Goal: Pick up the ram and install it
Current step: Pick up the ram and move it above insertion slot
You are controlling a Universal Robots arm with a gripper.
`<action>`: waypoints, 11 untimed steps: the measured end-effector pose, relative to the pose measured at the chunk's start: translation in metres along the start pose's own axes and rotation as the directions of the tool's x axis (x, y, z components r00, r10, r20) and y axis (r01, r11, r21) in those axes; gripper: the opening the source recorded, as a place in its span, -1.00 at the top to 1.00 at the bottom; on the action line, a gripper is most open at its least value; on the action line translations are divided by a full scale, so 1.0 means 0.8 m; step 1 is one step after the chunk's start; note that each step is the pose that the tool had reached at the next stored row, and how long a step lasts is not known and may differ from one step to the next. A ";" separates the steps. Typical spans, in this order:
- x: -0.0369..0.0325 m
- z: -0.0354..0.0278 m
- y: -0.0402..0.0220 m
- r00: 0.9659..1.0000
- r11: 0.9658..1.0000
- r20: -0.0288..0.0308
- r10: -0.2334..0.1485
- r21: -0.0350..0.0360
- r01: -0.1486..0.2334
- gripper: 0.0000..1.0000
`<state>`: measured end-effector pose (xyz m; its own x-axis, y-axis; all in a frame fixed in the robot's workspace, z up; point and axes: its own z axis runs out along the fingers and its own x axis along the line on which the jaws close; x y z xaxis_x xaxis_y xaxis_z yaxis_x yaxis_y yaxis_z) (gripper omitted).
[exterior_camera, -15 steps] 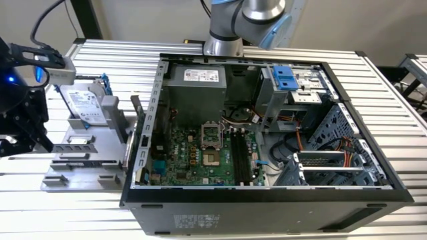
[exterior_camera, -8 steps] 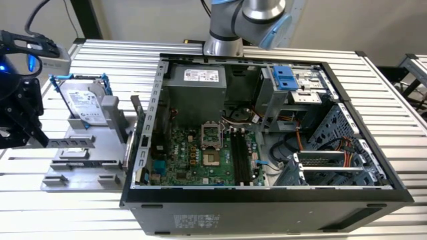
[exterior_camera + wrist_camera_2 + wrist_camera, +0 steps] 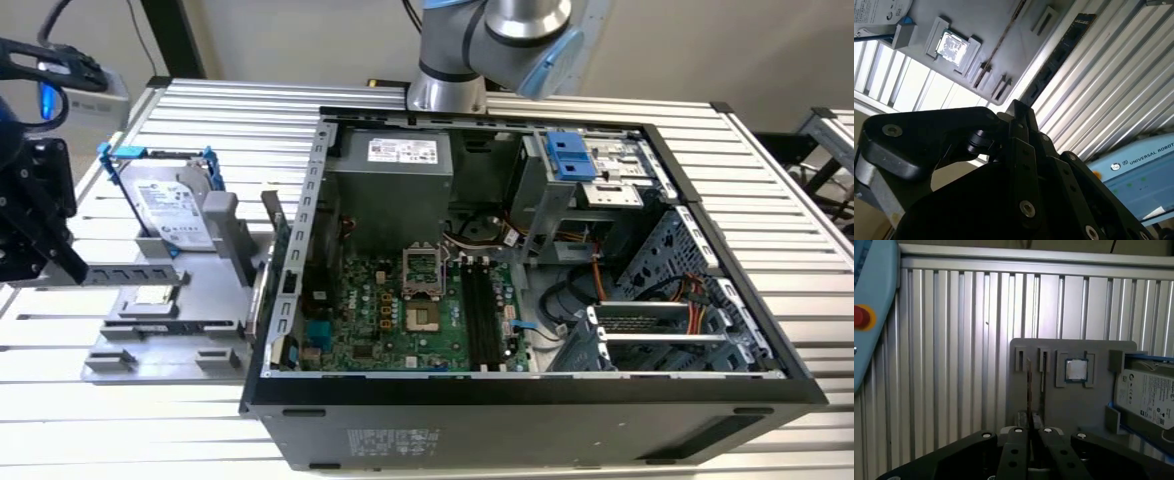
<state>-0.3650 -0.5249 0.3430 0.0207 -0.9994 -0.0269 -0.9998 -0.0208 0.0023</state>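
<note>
Pincer (image 3: 1031, 431) is hovering closed on the ram (image 3: 1029, 390), which is out of its grey holder (image 3: 1074, 410); picking is done and installing is waiting.

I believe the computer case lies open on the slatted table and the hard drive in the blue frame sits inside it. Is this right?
Not quite. The exterior view shows the hard drive in the blue frame standing on the grey holder, outside the computer case, at the exterior view's left. The case does lie open on the slatted table.
</note>
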 end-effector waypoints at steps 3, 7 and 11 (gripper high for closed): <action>-0.0002 -0.0069 0.0000 1.000 1.000 0.000 0.000 0.000 0.000 1.00; -0.0005 -0.0168 0.0000 1.000 1.000 0.000 0.000 0.000 0.000 1.00; -0.0007 -0.0265 0.0000 1.000 1.000 0.000 0.000 0.000 0.000 1.00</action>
<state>-0.3650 -0.5249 0.3641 0.0207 -0.9994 -0.0269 -0.9998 -0.0208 0.0024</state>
